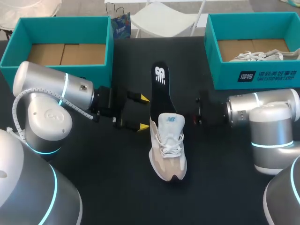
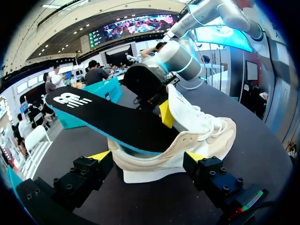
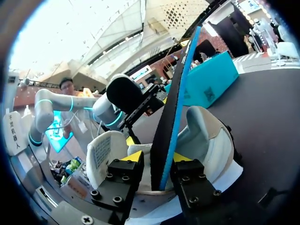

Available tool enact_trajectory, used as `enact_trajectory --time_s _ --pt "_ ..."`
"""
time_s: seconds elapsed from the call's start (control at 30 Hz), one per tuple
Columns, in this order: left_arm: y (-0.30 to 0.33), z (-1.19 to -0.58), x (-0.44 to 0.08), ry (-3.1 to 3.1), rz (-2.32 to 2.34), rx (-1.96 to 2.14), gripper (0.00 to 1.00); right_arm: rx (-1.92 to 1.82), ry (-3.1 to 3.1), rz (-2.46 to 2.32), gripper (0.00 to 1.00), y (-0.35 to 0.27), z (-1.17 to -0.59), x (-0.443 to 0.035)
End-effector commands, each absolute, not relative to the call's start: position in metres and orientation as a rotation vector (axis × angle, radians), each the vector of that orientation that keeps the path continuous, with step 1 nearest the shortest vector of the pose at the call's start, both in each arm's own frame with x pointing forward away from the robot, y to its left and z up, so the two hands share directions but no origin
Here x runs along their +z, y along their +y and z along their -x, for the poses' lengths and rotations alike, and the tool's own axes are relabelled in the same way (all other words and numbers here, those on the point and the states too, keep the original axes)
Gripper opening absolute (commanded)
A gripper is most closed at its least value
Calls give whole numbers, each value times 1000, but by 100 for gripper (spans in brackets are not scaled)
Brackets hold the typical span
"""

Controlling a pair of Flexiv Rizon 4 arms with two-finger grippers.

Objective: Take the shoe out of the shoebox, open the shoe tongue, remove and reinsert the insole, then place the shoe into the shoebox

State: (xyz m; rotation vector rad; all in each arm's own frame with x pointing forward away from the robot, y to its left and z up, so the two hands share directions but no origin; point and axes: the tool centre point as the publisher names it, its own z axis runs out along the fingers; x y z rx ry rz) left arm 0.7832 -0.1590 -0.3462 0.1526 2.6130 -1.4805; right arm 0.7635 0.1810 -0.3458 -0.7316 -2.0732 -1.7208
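The black worktop (image 1: 117, 192) is carrying two teal boxes along its far edge: the left shoebox (image 1: 61, 19) is showing only its bare cardboard floor, while the right shoebox (image 1: 262, 77) is holding a second shoe (image 1: 255, 56) with white laces. The left arm (image 1: 56, 89) is coming in from the left and the right arm (image 1: 272, 117) from the right, both levelled at the middle of the worktop. There the shoe (image 1: 168, 152) is standing out of either box, toe pointing near and heel far, with its tongue (image 1: 171, 122) standing up and pulled forward. The black insole (image 1: 159, 91) is lying half in the shoe, its near end down in the heel opening and its far end sticking out and tilting upward. The right end effector (image 3: 157, 157) is part open around the insole, edge-on between its two yellow tips. The left end effector (image 1: 142, 112) is gaping wide just left of the shoe, gripping nothing, its fingers flanking the heel end without visibly touching. By my judgement, the taking out and the tongue opening are done and the insole step is under way; whether it is going out or back in I cannot tell, and the return of the shoe to a shoebox is yet to come
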Motion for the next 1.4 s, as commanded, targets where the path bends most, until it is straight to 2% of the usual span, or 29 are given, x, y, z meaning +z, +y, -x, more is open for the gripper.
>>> enact_trajectory --time_s 0.03,0.67,0.93,0.97,1.0,1.4 --pt "-160 -783 -346 2616 -154 -1476 100 -1712 -2092 735 34 184 -764 -340" --pt "-160 -783 -346 2616 -154 -1476 100 -1716 -2150 639 36 187 -788 -323" --pt "-160 -783 -346 2616 -154 -1476 100 -1710 -2162 618 33 188 -796 -319" --pt "-160 -783 -346 2616 -154 -1476 100 -1705 -2160 606 31 189 -800 -319" --pt "-160 -783 -346 2616 -154 -1476 100 -1683 -2162 602 2 189 -802 -321" --pt "-160 -783 -346 2616 -154 -1476 100 -1676 -2144 681 0 179 -773 -340"
